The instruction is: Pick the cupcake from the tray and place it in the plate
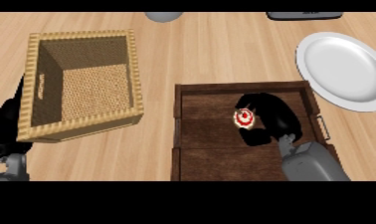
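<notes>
Red-and-white cupcake (244, 117) in wooden tray (220, 143); white plate (345, 71) just beside.

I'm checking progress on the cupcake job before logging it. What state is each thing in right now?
Cupcake: in the tray, right hand curled round it.
Tray: flat on the counter, holding the cupcake.
Plate: nothing on it, right of the tray.
Basket: nothing visible inside, left of the tray.
Right hand: shut on the cupcake.
Left hand: at the left edge, behind the basket; fingers unclear.
</notes>
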